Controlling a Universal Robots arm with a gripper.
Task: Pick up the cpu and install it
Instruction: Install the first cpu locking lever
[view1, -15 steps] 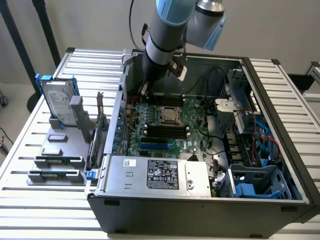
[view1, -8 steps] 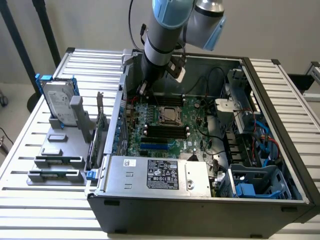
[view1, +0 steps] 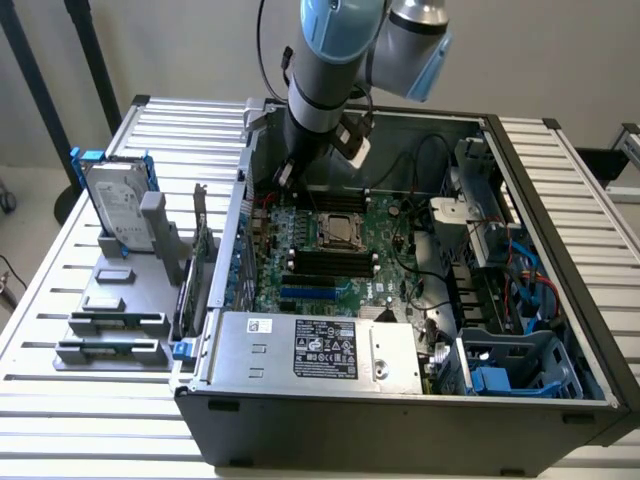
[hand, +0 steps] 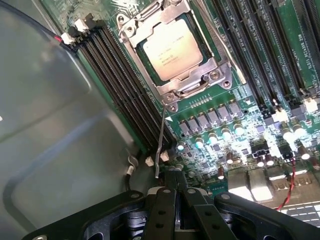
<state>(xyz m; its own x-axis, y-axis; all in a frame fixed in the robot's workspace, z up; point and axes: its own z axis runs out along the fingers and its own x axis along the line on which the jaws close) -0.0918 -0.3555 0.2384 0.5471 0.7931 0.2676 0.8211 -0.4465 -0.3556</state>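
The cpu (hand: 170, 50), a square chip with a shiny silver top, lies in its socket on the green motherboard (hand: 240, 100), framed by the metal socket bracket (hand: 200, 82). In the exterior view the cpu (view1: 333, 230) sits mid-board inside the open computer case (view1: 400, 400). My gripper (hand: 175, 175) hovers over the board a short way from the socket, its dark fingers pressed together with nothing between them. The thin socket lever (hand: 160, 142) runs from the bracket's corner toward my fingertips and ends just beside them. In the exterior view my gripper (view1: 285, 178) hangs low at the case's far left inner wall.
Black memory slots (hand: 125, 95) flank the socket. The case's grey side wall (hand: 55, 140) is close to my gripper. A power supply (view1: 320, 350) fills the case's front. A hard drive with blue bracket (view1: 118, 205) and grey part holders (view1: 115, 320) stand on the exterior view's left.
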